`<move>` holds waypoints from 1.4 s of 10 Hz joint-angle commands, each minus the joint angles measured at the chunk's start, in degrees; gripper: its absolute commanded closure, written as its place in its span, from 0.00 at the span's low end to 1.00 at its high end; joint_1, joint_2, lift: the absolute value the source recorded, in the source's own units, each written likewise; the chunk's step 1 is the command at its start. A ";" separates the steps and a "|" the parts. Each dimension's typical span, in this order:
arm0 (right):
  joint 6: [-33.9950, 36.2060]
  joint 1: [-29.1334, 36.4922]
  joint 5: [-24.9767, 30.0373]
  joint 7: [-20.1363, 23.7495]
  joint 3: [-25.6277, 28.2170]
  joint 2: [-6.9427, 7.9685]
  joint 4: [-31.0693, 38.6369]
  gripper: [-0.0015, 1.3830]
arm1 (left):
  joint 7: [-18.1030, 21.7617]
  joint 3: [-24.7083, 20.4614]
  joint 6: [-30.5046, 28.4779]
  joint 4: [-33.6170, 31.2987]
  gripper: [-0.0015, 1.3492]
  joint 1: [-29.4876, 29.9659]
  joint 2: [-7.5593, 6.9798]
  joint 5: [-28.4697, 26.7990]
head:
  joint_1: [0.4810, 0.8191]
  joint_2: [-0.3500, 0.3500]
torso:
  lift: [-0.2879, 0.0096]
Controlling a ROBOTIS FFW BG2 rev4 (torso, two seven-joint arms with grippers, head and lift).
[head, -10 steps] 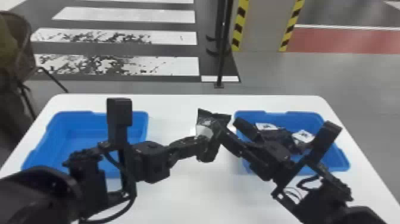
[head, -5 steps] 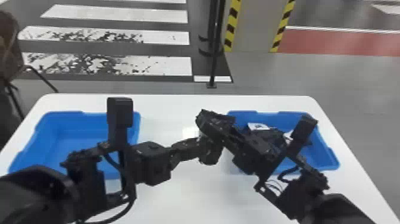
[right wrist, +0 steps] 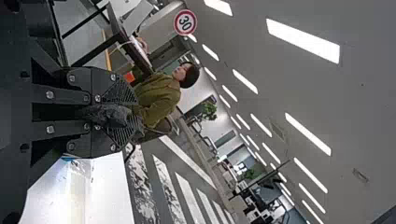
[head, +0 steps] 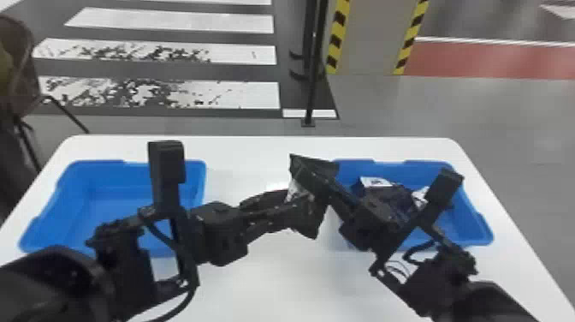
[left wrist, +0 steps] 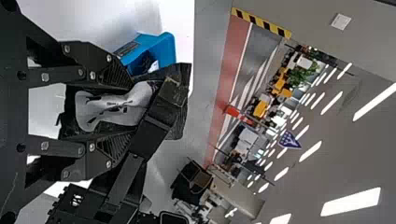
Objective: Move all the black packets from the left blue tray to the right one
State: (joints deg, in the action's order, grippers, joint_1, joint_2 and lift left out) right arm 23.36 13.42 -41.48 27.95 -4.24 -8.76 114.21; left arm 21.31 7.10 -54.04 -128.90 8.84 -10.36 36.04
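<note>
left gripper (left wrist: 130,111): opening around black plastic packet with white label (left wrist: 112,109), label between fingers
right gripper (right wrist: 135,114): pinching same packet, crumpled black film between pads
handover risk: drop onto white table (head: 265,278), from opening left before a firm right grip; shallow pinch would make it worse
film risk: stretch or tear, from pulling right away before left is clear
finger risk: snag or clash, from crossed tips this close
packet: up off table, in right gripper's fingertips, short of right blue plastic tray (head: 475,207)
right tray: beneath and outboard of right gripper, pile of black packets (head: 383,199) inside
left blue plastic tray (head: 98,205): outboard of left gripper, well apart from fingertips
</note>
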 commanded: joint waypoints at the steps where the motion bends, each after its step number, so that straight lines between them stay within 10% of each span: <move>1: -0.16 -0.91 0.23 0.00 1.61 -0.03 -1.93 0.93 | 0.40 -2.76 3.14 -0.27 0.09 3.11 0.43 0.07 | 0.63 0.39 | 0.50; 7: -2.27 -10.90 13.03 -1.76 13.84 -1.08 -18.52 0.89 | 1.10 -20.47 13.27 -8.56 0.09 23.36 5.27 -2.33 | 0.63 0.39 | 0.50; 10: -3.96 -9.21 21.71 -4.92 17.38 -1.26 -18.80 0.12 | 1.10 -24.70 23.67 -11.80 0.09 29.55 7.64 -3.13 | 0.63 0.37 | 0.50; 14: -12.26 10.62 24.80 -8.17 17.38 1.47 1.17 0.09 | 0.84 -28.24 34.22 -13.06 0.09 37.70 10.51 -8.96 | 0.63 0.39 | 0.50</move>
State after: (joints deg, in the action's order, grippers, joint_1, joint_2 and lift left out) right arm 12.29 20.84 -16.93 19.74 13.14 -7.75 112.37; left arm 22.14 -20.74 -21.13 -141.77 45.42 -0.41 28.32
